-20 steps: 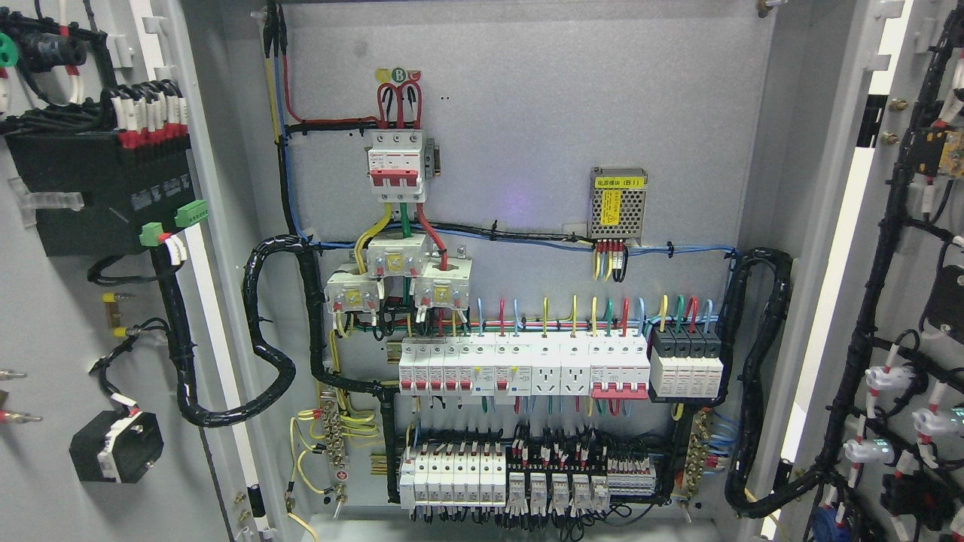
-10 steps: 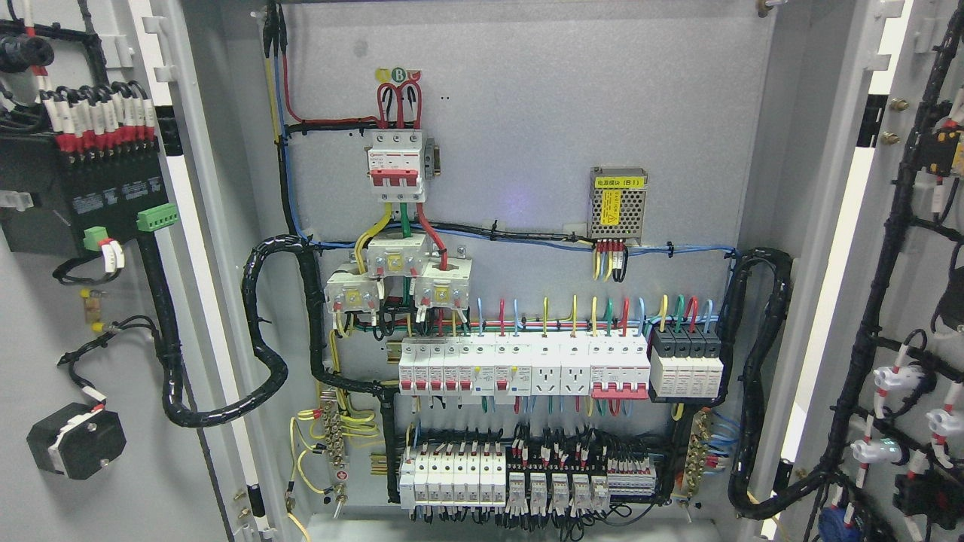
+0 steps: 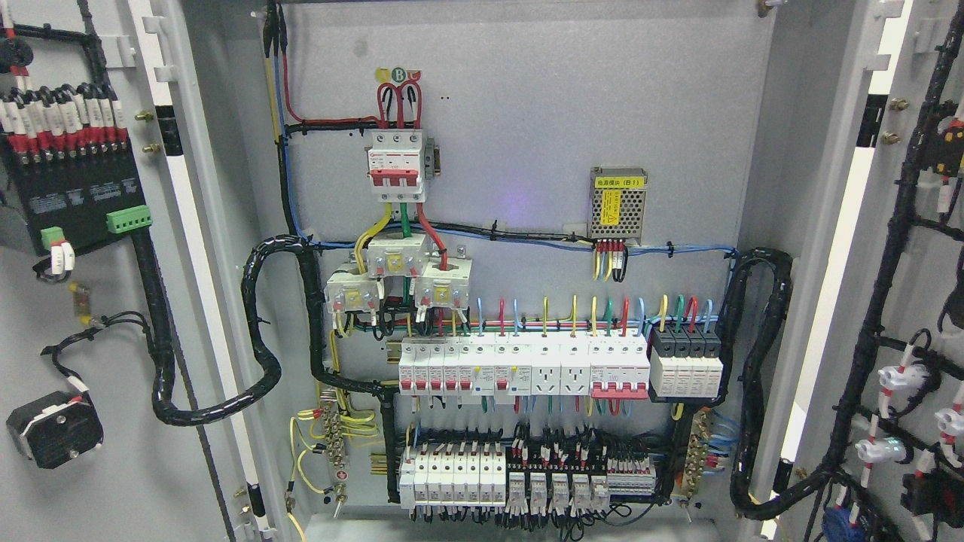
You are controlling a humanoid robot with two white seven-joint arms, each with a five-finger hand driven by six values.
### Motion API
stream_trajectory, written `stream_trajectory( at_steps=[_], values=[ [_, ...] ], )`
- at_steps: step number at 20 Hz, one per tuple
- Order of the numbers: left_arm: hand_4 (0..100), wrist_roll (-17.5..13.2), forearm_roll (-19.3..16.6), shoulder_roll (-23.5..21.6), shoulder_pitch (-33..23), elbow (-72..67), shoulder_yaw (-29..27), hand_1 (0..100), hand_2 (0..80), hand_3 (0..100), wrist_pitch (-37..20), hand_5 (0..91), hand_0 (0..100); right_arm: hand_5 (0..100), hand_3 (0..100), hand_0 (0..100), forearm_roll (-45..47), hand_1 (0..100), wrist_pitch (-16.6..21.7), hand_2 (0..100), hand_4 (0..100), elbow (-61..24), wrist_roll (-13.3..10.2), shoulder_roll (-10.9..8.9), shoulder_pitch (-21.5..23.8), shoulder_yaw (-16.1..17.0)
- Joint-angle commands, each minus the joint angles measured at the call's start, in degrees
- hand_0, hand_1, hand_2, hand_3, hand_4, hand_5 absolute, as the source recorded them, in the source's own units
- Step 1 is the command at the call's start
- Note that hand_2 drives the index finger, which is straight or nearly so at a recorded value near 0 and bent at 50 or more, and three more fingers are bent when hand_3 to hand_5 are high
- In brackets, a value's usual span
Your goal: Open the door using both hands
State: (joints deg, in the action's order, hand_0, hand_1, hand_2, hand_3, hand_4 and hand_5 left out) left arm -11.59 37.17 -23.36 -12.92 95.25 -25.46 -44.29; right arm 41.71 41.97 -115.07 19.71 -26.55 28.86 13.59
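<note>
Both grey cabinet doors stand swung wide. The left door (image 3: 113,467) fills the picture's left edge and shows its inner face, with a black module (image 3: 71,188) and a black wire loom (image 3: 162,331). At the right edge the right door (image 3: 915,248) also shows its inner face, carrying black cable runs and white connectors. Between the doors the cabinet interior (image 3: 527,113) is fully exposed. Neither of my hands nor any arm shows in the head view.
Inside on the back panel sit a red-and-white main breaker (image 3: 397,165), a perforated power supply (image 3: 618,202), a row of white breakers (image 3: 523,366) and lower terminal blocks (image 3: 520,482). Thick black looms (image 3: 761,376) hang from each door hinge side into the cabinet.
The left door has swung further out to the left, its module and parts sliding toward the picture's edge. The right door's parts have shifted slightly right.
</note>
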Motion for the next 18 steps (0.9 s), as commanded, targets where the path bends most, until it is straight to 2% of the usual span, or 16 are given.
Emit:
stream_trajectory(
  at_steps=[1, 5, 10, 18],
  values=[
    [0, -0.10, 0.27, -5.38, 5.09, -13.15, -1.44, 0, 0.0, 0, -9.34, 0.0, 0, 0, 0, 38, 0.66, 0, 0.13, 0, 0, 0.28, -0.11, 0.62, 1.90, 3.29],
    [0, -0.10, 0.18, -6.35, 6.33, -15.35, -1.35, 0, 0.0, 0, -5.11, 0.0, 0, 0, 0, 38, 0.75, 0, 0.05, 0, 0, 0.28, -0.11, 1.41, 2.25, 3.99],
    [0, -0.10, 0.18, -7.66, 7.47, -20.18, -1.35, 0, 0.0, 0, -4.93, 0.0, 0, 0, 0, 38, 0.75, 0, -0.13, 0, 0, 1.07, -0.20, 2.82, 2.25, 4.87],
    [0, -0.37, 0.27, -9.69, 9.58, -26.86, -1.26, 0, 0.0, 0, -4.93, 0.0, 0, 0, 0, 38, 2.94, 0, -0.13, 0, 0, 3.09, -0.20, 2.91, 2.25, 6.27]
  ],
)
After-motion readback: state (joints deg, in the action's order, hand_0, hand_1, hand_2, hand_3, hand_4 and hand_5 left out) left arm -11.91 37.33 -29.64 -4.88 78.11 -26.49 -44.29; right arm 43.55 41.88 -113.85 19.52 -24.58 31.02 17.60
